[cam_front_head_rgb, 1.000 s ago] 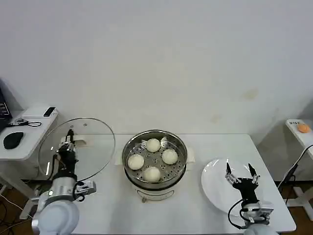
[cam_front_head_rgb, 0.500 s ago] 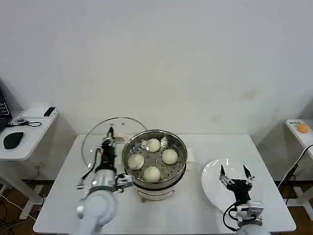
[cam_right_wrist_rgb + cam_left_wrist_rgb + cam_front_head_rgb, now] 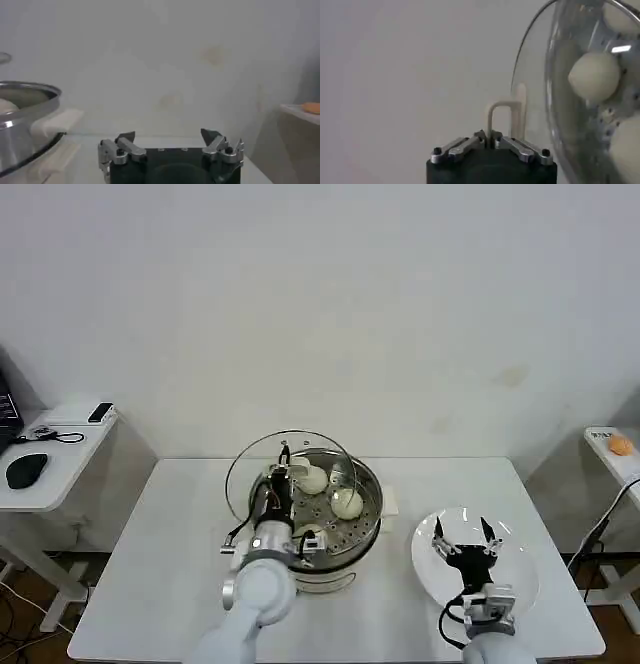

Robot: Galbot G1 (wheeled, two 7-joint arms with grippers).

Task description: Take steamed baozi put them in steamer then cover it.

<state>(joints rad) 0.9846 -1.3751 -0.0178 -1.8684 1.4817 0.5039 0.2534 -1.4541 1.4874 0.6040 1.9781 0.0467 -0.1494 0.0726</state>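
Note:
The steamer (image 3: 378, 514), a shiny steel pot, stands mid-table with steamed baozi on its perforated tray; one (image 3: 313, 479) lies at the back and one (image 3: 347, 504) to the right. My left gripper (image 3: 283, 458) is shut on the cream handle (image 3: 502, 116) of the glass cover (image 3: 248, 476). The cover hangs roughly level over the pot's left side. Through its glass (image 3: 536, 90) a bun (image 3: 594, 76) shows. My right gripper (image 3: 462, 536) hovers open and empty over a white plate (image 3: 522, 572); in its wrist view its fingers (image 3: 167, 136) spread wide, the steamer's rim (image 3: 25, 95) beside them.
The white table (image 3: 160, 584) has free room left of the pot. A small side table on the left holds a mouse (image 3: 25, 471) and a dark device (image 3: 100, 412). An orange thing (image 3: 620, 446) sits on a shelf at far right.
My left arm has carried the cover from the table's left side rightwards until it hangs over the steamer's left half. The right gripper has drifted slightly left over the plate.

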